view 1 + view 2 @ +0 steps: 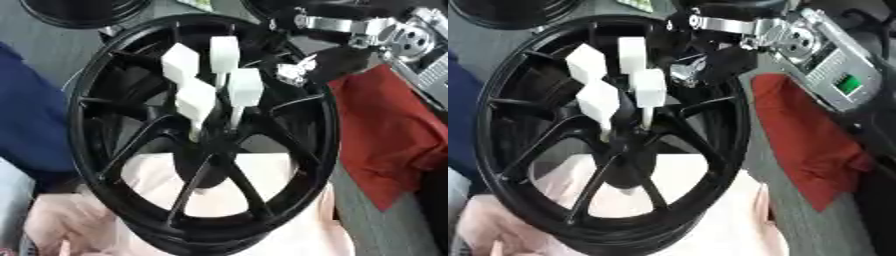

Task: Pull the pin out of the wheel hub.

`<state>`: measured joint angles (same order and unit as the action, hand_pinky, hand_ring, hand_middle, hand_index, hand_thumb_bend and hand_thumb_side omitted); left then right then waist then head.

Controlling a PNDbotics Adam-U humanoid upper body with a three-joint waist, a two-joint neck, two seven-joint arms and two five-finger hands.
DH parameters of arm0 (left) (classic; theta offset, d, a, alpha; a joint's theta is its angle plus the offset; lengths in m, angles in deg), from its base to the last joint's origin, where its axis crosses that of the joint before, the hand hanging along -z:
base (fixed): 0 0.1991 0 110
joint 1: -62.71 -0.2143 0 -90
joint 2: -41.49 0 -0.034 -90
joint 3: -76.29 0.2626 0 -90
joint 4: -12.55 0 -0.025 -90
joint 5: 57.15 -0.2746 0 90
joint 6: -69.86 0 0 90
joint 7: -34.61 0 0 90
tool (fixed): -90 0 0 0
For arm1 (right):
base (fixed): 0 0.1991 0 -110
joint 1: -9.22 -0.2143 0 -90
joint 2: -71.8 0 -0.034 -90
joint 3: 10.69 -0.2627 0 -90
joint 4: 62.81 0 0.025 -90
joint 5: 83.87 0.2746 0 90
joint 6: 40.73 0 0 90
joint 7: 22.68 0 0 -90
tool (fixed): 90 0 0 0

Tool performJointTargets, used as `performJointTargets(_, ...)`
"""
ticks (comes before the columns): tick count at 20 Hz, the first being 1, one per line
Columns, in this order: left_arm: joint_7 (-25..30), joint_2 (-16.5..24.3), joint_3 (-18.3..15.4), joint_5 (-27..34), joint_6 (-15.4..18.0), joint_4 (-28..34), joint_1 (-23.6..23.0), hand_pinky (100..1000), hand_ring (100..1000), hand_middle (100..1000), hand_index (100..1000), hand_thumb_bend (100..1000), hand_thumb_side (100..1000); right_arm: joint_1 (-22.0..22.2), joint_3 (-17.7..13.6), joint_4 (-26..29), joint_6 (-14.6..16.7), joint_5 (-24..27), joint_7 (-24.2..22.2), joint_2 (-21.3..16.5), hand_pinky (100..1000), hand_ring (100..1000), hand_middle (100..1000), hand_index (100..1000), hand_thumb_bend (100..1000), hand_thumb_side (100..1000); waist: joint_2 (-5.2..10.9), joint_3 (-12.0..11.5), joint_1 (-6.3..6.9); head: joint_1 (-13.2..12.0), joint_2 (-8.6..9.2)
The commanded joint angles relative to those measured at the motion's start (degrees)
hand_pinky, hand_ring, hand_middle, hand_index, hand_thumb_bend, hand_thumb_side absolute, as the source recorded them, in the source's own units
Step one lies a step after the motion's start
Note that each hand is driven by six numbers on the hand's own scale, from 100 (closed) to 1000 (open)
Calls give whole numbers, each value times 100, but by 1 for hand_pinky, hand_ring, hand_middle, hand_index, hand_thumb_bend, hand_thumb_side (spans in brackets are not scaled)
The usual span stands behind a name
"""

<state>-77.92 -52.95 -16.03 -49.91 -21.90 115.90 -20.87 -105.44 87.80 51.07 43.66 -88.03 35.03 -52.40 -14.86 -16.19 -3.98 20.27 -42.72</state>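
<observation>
Grey bench w/ red cloth at right. Black spoked alloy wheel hub stands mid-view, four white block-headed pins in its centre. My right hand hovers beside them; fingers' state unclear. Best pull straight along pin axis, no twisting.

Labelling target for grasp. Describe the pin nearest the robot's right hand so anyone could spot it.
Find the black wheel filling the view; four white block-headed pins stand at its hub. The pin in question is the rightmost, beside the right hand reaching in from the upper right. Its head sits lower than the tall pin behind it.
</observation>
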Motion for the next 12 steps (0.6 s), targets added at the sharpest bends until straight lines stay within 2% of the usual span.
performJointTargets(1,14,84,-21,-17,14,52,25,710,516,556,748,727,457,-80,-43,72,88,-43,-40,-108,826,877,834,873,100,557,56,8,19,15,64)
performJointTargets(2,14,82,-19,-16,16,54,26,710,516,556,748,727,457,-83,-28,72,99,-84,-58,-101,828,878,835,873,100,541,48,8,17,17,63)
performJointTargets(5,12,84,-24,-17,17,58,23,711,516,556,748,727,457,-86,5,72,105,-214,-104,-69,839,883,840,879,100,406,28,20,6,-6,40)
performJointTargets(12,16,81,-23,-16,19,48,45,712,516,556,748,725,457,-111,48,72,173,-296,-116,-62,835,874,832,884,100,461,33,14,-13,-32,13)
